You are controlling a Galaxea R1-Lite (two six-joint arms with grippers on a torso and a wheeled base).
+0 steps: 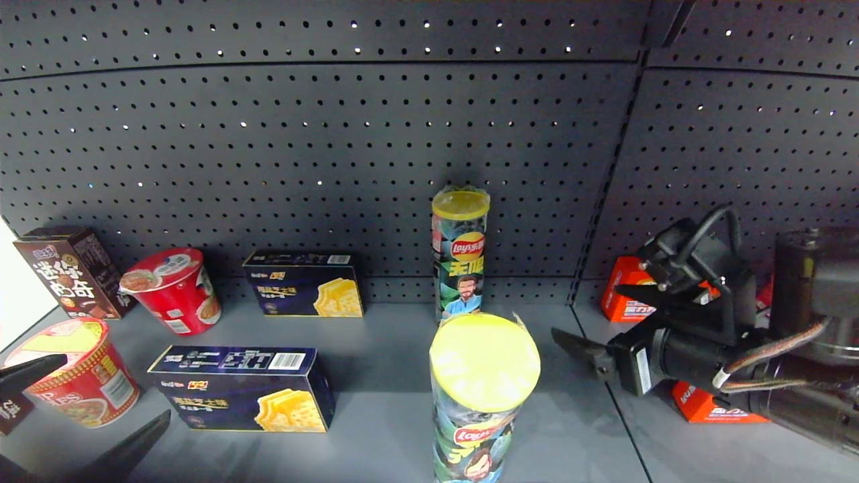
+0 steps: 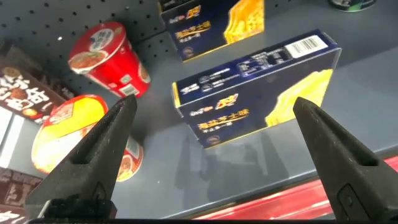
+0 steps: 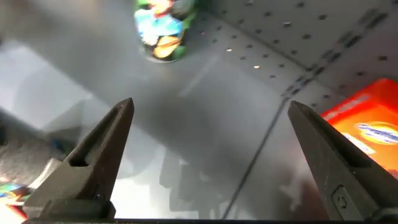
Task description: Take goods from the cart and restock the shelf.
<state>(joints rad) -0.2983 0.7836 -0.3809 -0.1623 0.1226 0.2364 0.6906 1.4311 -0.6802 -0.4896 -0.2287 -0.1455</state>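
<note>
Right gripper: the right gripper (image 1: pixel 587 312) is hanging over the shelf (image 1: pixel 389 376) with its fingers spread wide and nothing between them.
Left gripper: the left gripper (image 2: pixel 214 102) is also gaping wide and carrying nothing.
Task's thing: the front chip can (image 1: pixel 484 396) is standing upright on the shelf just beside the right gripper's fingertips, toward the robot's left and apart from them.
Beyond the right gripper: the back chip can (image 1: pixel 460 255) is standing farther in, against the rear panel. The orange packs (image 1: pixel 627 295) are lying behind the gripper on its other side.
Ahead of the left gripper: the front cracker box (image 2: pixel 255 87) is lying just past the fingertips. The near noodle cup (image 2: pixel 74 140) is sitting beside one finger.
Farther from the left gripper: the back cracker box (image 1: pixel 305 283), the red noodle cup (image 1: pixel 173 290) and the brown box (image 1: pixel 74 272) are lining the rear.
Progress: the front chip can is standing free of both grippers, so that item is looking placed.
Left to do: I cannot tell how many goods are waiting in the cart. With both grippers holding nothing, the next fetch is probably coming.
</note>
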